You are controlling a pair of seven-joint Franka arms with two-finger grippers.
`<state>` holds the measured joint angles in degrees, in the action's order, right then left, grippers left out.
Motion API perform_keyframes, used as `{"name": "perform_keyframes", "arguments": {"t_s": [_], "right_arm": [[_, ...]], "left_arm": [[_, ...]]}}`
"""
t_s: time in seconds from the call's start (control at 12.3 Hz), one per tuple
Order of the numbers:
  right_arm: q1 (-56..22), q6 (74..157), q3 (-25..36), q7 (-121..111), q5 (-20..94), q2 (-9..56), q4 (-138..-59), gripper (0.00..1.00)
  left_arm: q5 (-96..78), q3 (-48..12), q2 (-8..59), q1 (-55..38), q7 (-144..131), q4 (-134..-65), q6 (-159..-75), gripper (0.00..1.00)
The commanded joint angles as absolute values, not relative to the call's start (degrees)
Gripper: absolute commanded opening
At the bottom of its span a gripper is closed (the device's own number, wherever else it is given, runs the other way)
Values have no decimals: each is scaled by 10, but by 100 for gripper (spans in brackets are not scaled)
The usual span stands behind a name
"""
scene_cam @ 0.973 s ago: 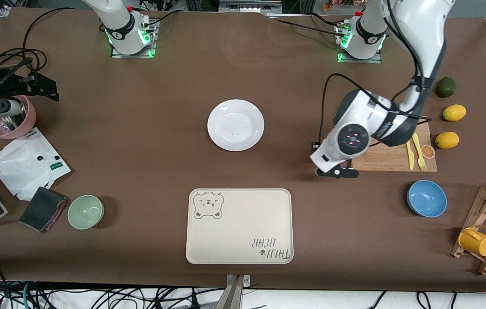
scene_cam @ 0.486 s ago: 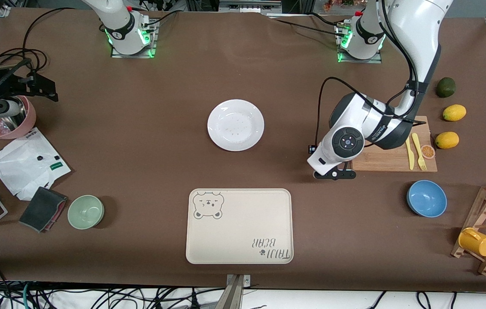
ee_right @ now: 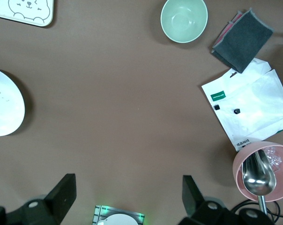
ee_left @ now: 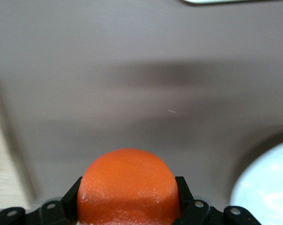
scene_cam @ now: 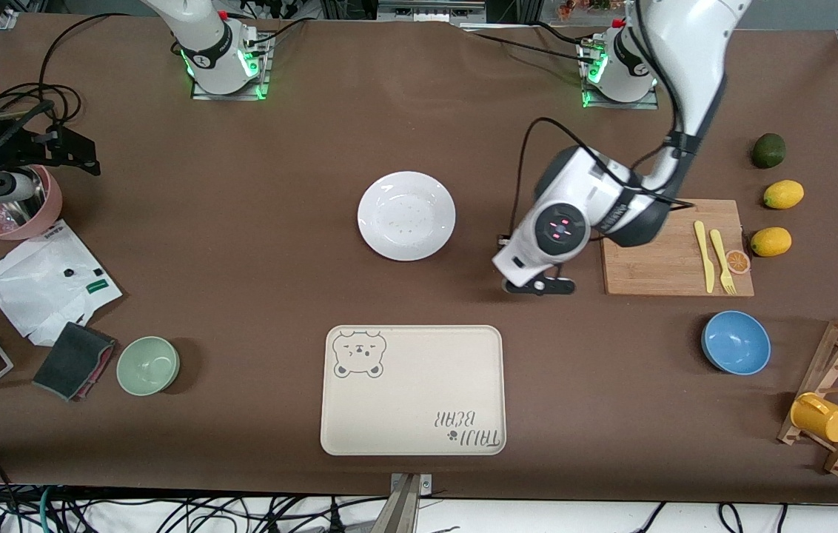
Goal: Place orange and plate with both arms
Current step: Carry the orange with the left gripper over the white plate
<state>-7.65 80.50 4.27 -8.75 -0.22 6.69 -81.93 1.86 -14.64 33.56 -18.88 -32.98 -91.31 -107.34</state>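
The orange (ee_left: pixel 127 187) is round and reddish-orange, clamped between my left gripper's black fingers (ee_left: pixel 72 197). My left gripper (scene_cam: pixel 537 285) hangs low over the brown table between the white plate (scene_cam: pixel 406 215) and the wooden cutting board (scene_cam: pixel 667 255). In the front view the wrist hides the orange. The plate's rim also shows in the left wrist view (ee_left: pixel 268 187) and in the right wrist view (ee_right: pixel 3 108). My right gripper (ee_right: pixel 127 197) is open and empty, held high at the right arm's end of the table (scene_cam: pixel 67 148), and waits.
The beige bear-print tray (scene_cam: pixel 413 390) lies nearer the camera than the plate. The board carries a yellow knife, fork and orange slice (scene_cam: pixel 738 260). Two lemons (scene_cam: pixel 771 241), an avocado, a blue bowl (scene_cam: pixel 736 342), a green bowl (scene_cam: pixel 148 365), a pink bowl with spoon (ee_right: pixel 263 171) and a white bag (scene_cam: pixel 45 277) surround them.
My left gripper has moved with the orange away from the cutting board's corner toward the plate. The right arm and the plate have not moved.
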Motion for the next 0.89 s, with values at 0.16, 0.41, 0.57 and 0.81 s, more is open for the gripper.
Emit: {"name": "perform_keyframes", "arguments": {"t_s": [0.16, 0.41, 0.57, 0.81], "right_arm": [[-74, 801, 42, -85, 5, 69, -809, 100], [-74, 802, 43, -86, 5, 69, -809, 100], [-74, 802, 43, -86, 5, 69, -810, 100], [-74, 803, 43, -86, 5, 69, -809, 100]], "left_arm": [[-4, -140, 411, -309, -488, -806, -1090, 18], [-67, -140, 440, -364, -550, -806, -1188, 18], [-67, -139, 470, -379, -572, -806, -1236, 18], [-61, -139, 482, -380, -577, -808, -1242, 19]]}}
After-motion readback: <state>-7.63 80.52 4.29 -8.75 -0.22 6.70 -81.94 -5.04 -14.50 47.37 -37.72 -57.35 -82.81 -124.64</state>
